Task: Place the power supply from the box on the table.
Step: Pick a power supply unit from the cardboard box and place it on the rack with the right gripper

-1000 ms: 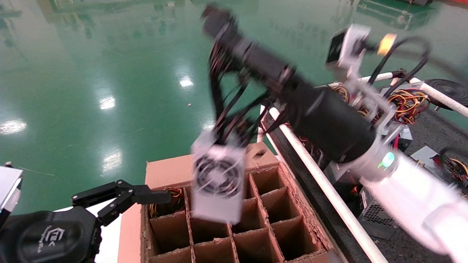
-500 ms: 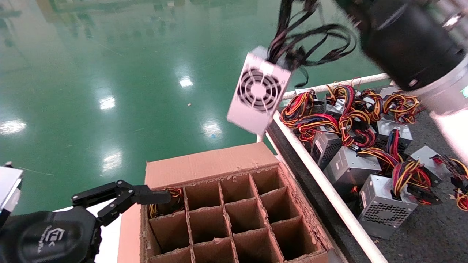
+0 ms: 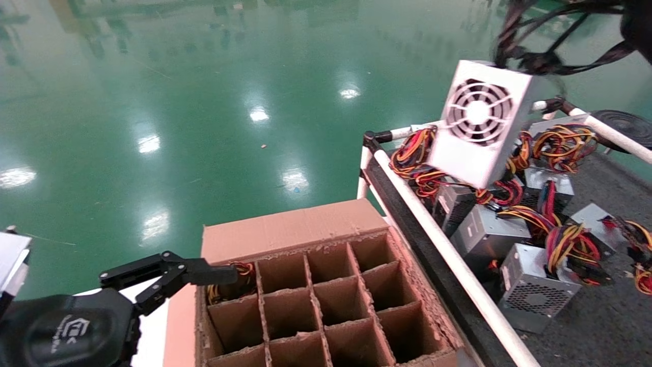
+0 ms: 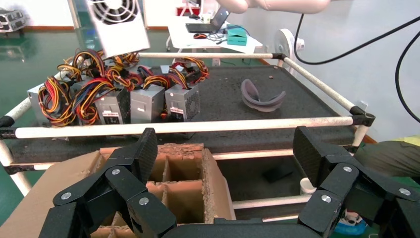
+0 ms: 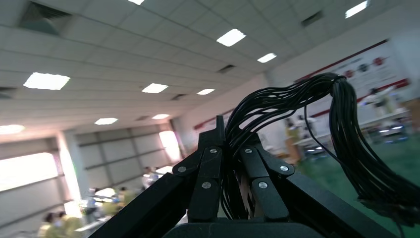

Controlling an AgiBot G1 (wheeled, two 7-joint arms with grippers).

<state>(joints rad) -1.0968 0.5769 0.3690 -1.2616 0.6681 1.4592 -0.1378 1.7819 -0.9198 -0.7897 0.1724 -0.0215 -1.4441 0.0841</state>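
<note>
While the right gripper [image 5: 230, 148] pinches its black cables [image 5: 317, 129], the power supply [image 3: 481, 122] hangs over the table's [image 3: 586, 326] far left; left gripper [image 4: 223, 163] spread beside the box [image 3: 290, 232].

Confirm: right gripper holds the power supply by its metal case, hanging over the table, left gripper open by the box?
Not quite. The right gripper holds the power supply by its black cable bundle, not the case; the right wrist view shows it. It does hang over the table, and the left gripper is open by the box.

Matt silver metal power supply [image 3: 479, 125], rough ragged brown cardboard box [image 3: 326, 300], dark speckled matt table [image 3: 606, 326].
</note>
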